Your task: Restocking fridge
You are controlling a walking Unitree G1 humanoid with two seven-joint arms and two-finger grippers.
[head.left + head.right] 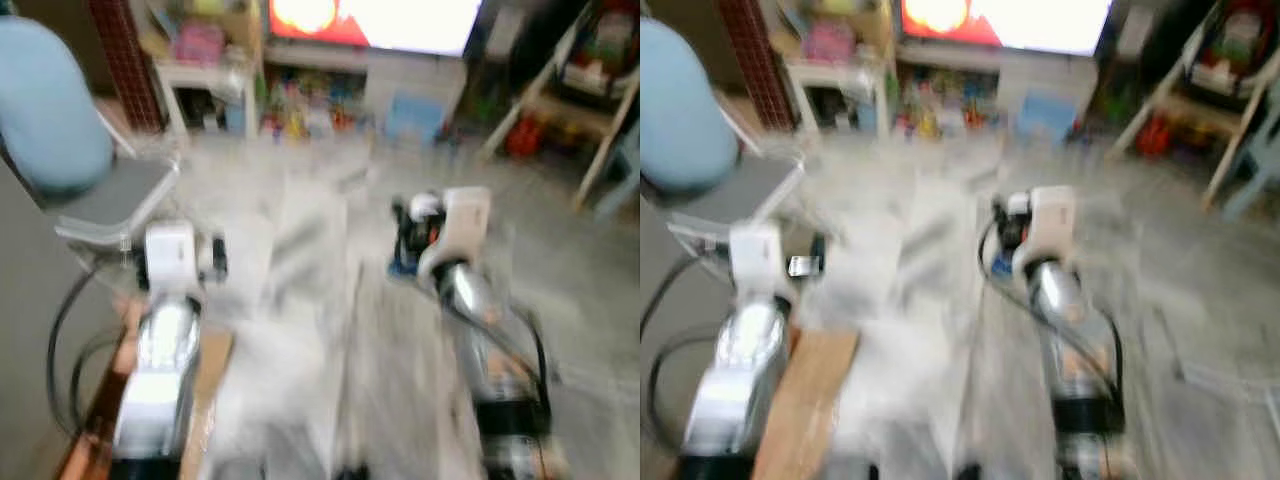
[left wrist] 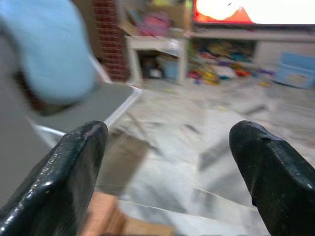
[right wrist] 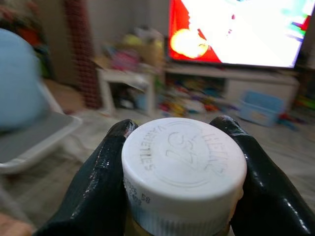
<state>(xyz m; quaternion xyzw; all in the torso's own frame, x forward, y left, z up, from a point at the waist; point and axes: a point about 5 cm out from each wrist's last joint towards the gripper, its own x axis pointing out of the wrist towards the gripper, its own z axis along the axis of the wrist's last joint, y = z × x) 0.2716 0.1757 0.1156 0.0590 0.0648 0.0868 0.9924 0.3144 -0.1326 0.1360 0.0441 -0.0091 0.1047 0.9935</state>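
The right gripper has its fingers clamped on a white-capped Heinz bottle, at two o'clock before the robot. The left gripper is spread wide, holding nothing, at ten o'clock. While walking, carry the bottle upright, squeezing firmly, toward the fridge.

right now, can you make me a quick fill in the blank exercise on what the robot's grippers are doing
1. The right gripper is shut on a bottle with a ____ cap.
2. The left gripper has its jaws ____, with nothing between them.
3. Beyond the marble floor, a bright ____ glows above a low stand.

Missing words: white; open; screen
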